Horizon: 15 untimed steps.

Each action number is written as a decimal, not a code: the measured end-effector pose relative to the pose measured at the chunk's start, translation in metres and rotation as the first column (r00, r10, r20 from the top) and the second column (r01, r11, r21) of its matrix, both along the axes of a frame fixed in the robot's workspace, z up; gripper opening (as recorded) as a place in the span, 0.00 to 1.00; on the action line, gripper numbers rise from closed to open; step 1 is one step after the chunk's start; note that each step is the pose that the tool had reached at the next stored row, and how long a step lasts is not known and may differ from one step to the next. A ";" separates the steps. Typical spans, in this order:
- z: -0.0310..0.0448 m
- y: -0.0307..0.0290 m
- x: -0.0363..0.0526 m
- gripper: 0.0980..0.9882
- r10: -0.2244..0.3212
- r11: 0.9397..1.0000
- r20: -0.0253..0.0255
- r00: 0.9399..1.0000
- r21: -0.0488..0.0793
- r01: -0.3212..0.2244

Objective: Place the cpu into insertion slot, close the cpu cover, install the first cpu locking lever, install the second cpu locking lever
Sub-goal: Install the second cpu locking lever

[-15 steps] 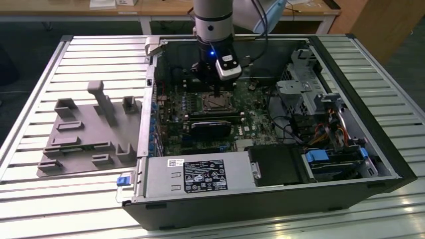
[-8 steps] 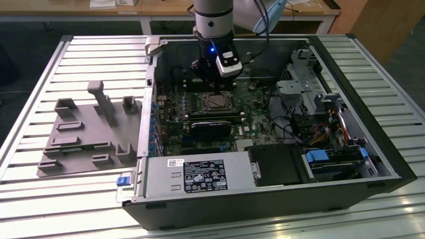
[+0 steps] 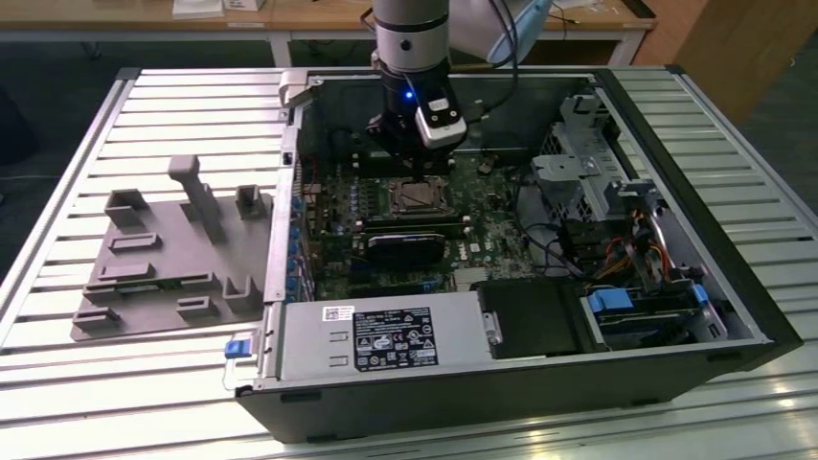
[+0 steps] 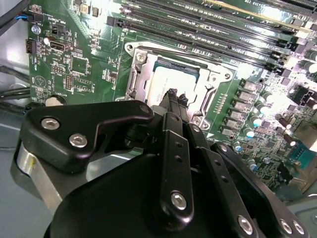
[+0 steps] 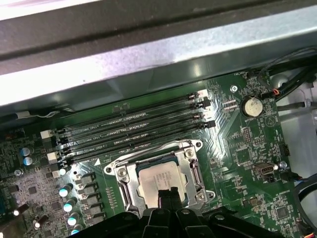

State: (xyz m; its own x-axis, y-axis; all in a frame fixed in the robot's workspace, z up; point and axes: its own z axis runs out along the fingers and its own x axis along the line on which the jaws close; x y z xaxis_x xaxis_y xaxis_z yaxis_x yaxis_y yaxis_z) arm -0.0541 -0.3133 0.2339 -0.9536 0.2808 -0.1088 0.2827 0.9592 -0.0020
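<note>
power supply label [image 3: 395, 346], print not legible

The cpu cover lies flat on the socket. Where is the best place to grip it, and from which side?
Grip the cpu cover by one thin side rail at its outer edge, coming down from above. It lies flat around the cpu, so only narrow rims offer a hold, and a pinch inside the window would likely touch the chip.
</note>
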 end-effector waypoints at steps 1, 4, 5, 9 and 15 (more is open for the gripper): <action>0.0000 -0.0002 0.0000 0.00 0.000 1.000 0.000 1.000 0.000 0.000; 0.0000 -0.0016 0.0000 0.00 0.000 1.000 0.000 1.000 0.000 0.000; 0.0000 -0.0021 0.0000 0.00 0.000 1.000 0.000 1.000 0.000 0.000; 0.0000 -0.0048 0.0000 0.00 0.000 1.000 0.000 1.000 0.000 0.000; 0.0000 -0.0101 0.0000 0.00 0.000 1.000 0.000 1.000 0.000 0.000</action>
State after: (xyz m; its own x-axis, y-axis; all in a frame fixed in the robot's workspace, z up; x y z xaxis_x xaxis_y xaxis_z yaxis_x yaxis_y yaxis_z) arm -0.0541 -0.3234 0.2339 -0.9536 0.2808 -0.1089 0.2827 0.9592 -0.0019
